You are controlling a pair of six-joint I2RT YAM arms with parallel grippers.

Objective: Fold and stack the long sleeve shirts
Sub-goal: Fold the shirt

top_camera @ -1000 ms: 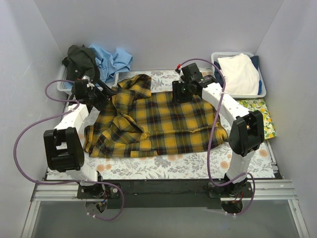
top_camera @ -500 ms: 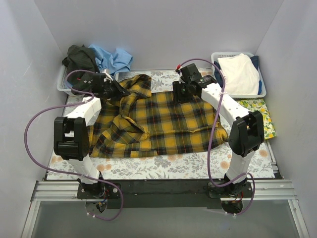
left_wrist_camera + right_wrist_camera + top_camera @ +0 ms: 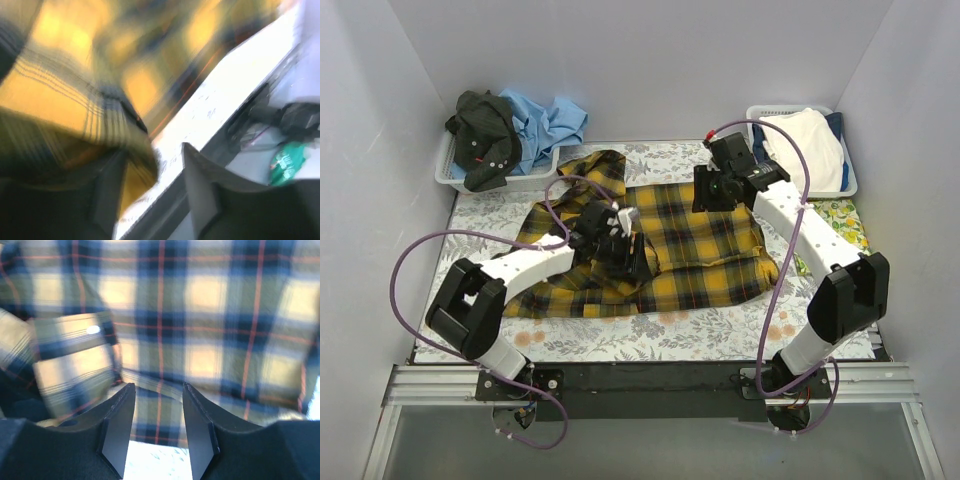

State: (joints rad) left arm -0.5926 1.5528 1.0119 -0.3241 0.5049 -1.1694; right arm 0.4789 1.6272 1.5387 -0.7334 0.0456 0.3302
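Yellow-and-black plaid shirt (image 3: 705, 250): spread on floral table cover (image 3: 650, 335), left side bunched toward centre. Left gripper (image 3: 632, 260): at shirt centre, fingers spread, plaid fold between them. Right gripper (image 3: 158, 390): released, at shirt's far edge.

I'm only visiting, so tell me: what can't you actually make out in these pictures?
1. Left wrist view: motion blur leaves it unclear whether the left claw grips the plaid shirt.
2. Top view: that claw's tips are lost under its own dark body.
3. Top view: a white cloth covers the rest of the right basket.
4. Right wrist view: the frame cuts off part of the shirt.
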